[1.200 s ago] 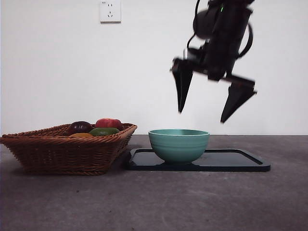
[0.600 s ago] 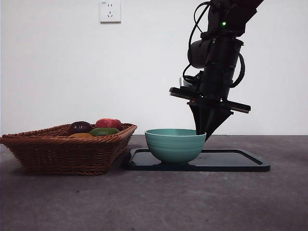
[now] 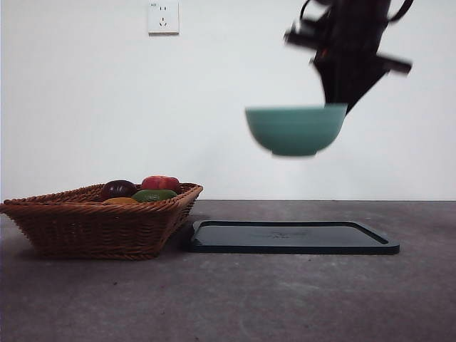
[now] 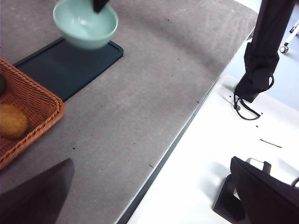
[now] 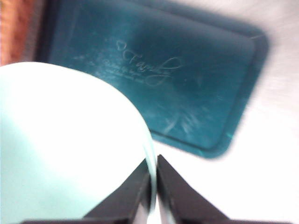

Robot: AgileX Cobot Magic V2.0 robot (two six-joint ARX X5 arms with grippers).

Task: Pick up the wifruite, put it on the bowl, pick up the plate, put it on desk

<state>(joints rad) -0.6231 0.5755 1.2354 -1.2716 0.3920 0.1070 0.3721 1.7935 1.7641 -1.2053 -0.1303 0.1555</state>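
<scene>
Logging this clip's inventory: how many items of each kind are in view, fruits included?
Bowl: 1, gripped at its rim by the right gripper
Tray: 1
Basket: 1
Fruits: 4, purple, red, green, orange-brown
Total: 7

One bowl (image 3: 296,130). One dark tray (image 3: 292,236). One wicker basket (image 3: 92,226). Fruits in the basket, front view: four — one dark purple (image 3: 117,189), one red (image 3: 161,182), one green (image 3: 154,194), one orange-brown wifruite (image 3: 120,201). One wall socket (image 3: 163,16). One surface (image 3: 285,299).

Bowl (image 3: 296,129) motion-blurred; right tool (image 3: 340,100) blurred, arm cropped at top.
</scene>
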